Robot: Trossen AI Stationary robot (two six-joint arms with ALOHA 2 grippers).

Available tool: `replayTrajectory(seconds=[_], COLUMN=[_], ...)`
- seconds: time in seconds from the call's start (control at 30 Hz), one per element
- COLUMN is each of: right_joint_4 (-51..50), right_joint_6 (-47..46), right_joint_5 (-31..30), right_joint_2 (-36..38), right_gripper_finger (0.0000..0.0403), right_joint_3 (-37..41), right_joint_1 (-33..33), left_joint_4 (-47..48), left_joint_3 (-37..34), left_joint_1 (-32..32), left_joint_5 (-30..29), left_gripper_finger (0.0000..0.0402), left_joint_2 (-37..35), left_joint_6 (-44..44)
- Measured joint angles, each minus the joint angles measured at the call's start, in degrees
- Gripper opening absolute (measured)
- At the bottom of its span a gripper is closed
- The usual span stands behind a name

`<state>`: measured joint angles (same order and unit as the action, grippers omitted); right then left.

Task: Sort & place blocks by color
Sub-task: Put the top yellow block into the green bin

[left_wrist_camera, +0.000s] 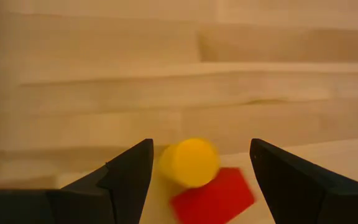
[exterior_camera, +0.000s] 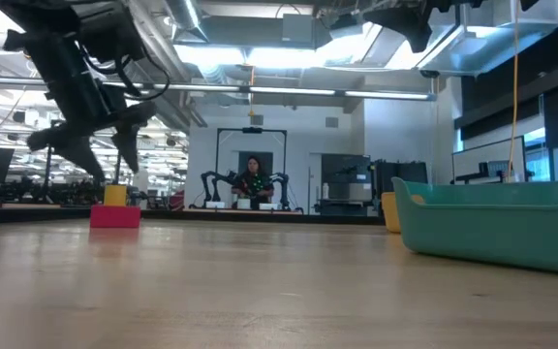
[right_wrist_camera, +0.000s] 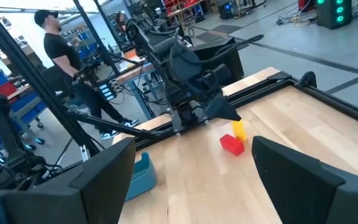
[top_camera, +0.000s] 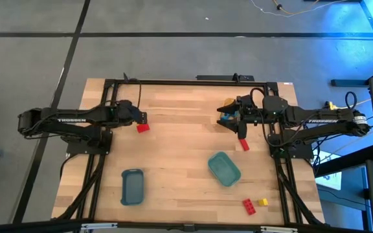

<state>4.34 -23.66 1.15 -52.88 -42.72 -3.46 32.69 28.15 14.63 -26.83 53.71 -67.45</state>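
Wooden table [top_camera: 173, 155] in a lab, grey floor around it, a person [right_wrist_camera: 61, 46] standing beyond the far edge. Left gripper [left_wrist_camera: 197, 168] hangs over a red block [left_wrist_camera: 213, 198] with a yellow block [left_wrist_camera: 189, 162] on or against it, fingers apart, nothing held. Right gripper [top_camera: 228, 115] at the table's far right side, fingers apart, empty; another red block [top_camera: 244, 144] just beside it. One red block [top_camera: 247, 206] and one yellow block [top_camera: 263, 202] sit together near the front right edge. Teal tray [top_camera: 224, 169] mid-table, slate-blue tray [top_camera: 132, 186] front left, well apart.
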Motion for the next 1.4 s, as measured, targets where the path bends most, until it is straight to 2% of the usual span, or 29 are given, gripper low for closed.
replayTrajectory(seconds=[0.17, 0.33, 0.83, 0.97, 1.13, 1.27, 1.4], right_joint_4=[0.0, 0.0, 0.0, 0.0, 0.0, 0.0, 0.2], right_joint_6=[0.0, 0.0, -0.1, -0.1, -0.1, -0.1, -0.5], right_joint_5=[0.0, -0.1, -0.1, -0.1, -0.1, -0.1, -0.1], right_joint_2=[0.0, 0.0, 0.0, 0.0, 0.0, 0.0, 0.0], right_gripper_finger=[0.0323, 0.0323, 0.0323, 0.0323, 0.0323, 0.0323, 0.0323], right_joint_3=[0.0, 0.0, 0.0, 0.0, 0.0, 0.0, 0.0], right_joint_1=[0.0, 0.0, 0.0, 0.0, 0.0, 0.0, 0.0], left_joint_4=[-0.4, -2.5, -4.3, -4.9, -5.1, -5.0, -5.6], left_joint_3=[-0.8, -0.8, -0.8, -0.8, -0.7, -0.2, 3.9], left_joint_1=[0.0, 0.0, 0.0, 0.0, 0.0, -0.2, -0.2], left_joint_5=[-1.2, -0.1, 0.3, 0.5, 1.7, 4.0, 2.0], left_gripper_finger=[0.0261, 0.0261, 0.0258, 0.0222, 0.0117, 0.0114, 0.0114], left_joint_2=[2.1, 5.4, 12.7, 12.7, 12.7, 11.0, 5.6], left_joint_6=[0.3, 6.3, 6.1, 5.4, 5.0, 7.9, 15.0])
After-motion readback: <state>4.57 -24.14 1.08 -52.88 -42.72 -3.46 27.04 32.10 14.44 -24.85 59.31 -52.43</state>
